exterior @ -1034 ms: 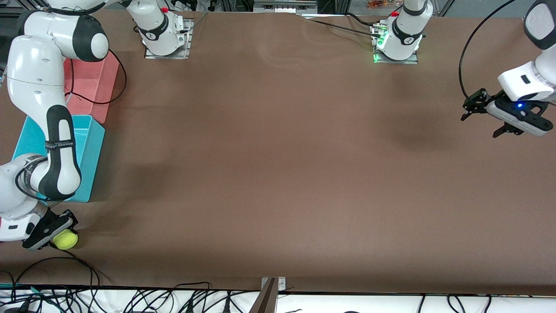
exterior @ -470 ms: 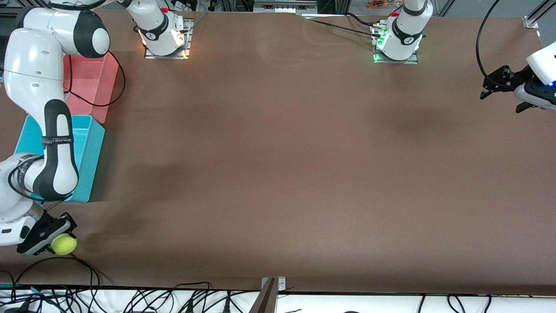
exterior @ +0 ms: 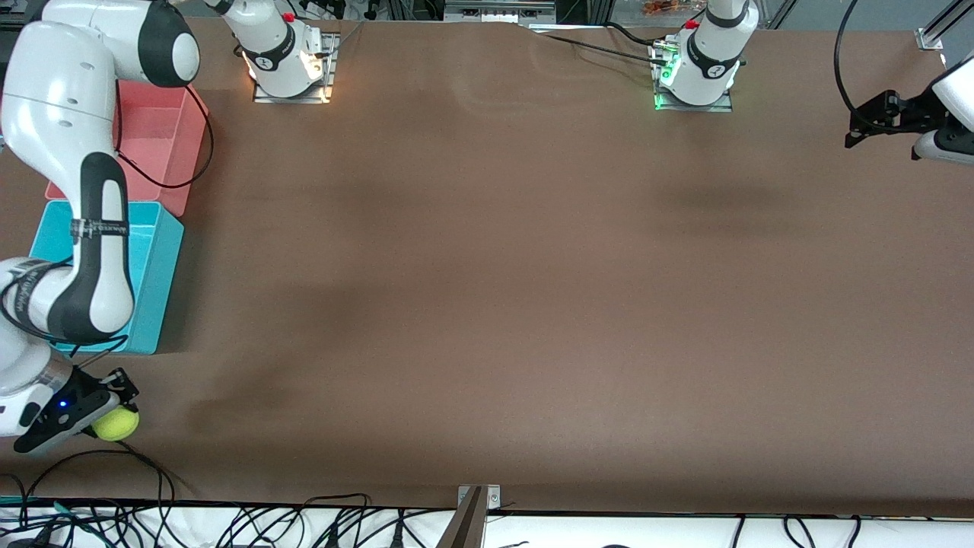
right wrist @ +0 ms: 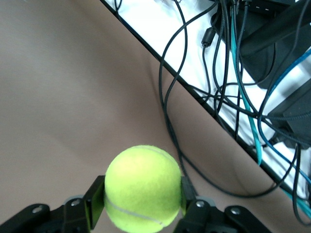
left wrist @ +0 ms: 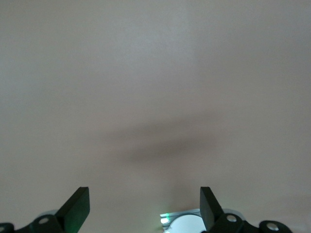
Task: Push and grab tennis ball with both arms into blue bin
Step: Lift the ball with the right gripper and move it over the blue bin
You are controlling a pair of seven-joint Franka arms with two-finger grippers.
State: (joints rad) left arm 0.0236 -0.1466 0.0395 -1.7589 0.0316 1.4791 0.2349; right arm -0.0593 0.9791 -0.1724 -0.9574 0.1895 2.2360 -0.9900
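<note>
The small fuzzy yellow-green tennis ball (exterior: 116, 424) is squeezed between the two black fingers of the right gripper (exterior: 106, 415). In the right wrist view the ball (right wrist: 143, 187) sits snug, with one finger (right wrist: 95, 201) on each side. The right gripper hangs over the brown counter (exterior: 487, 304) at about eight o'clock in the front view, close to the edge where the black cables (exterior: 91, 487) lie. The ball is off the counter now.

The bright blue plastic bin (exterior: 156, 274) sits at about twelve o'clock from the ball, just beside the pink-red plastic bin (exterior: 163, 129). The white right arm (exterior: 84, 228) stretches across the blue bin.

The left gripper (exterior: 886, 122) waits up in the air at about two o'clock in the front view, over the left arm's end of the counter. Its fingers (left wrist: 77, 208) are spread wide with nothing between them.

I think the step now is to carry the ball to the blue bin. To do it well, the right gripper should keep a firm squeeze, because a round ball can pop out. It should go up first, high enough to clear the bin's wall. Then it should move over the middle of the bin, go low, and only then let go, so the ball does not bounce out.
</note>
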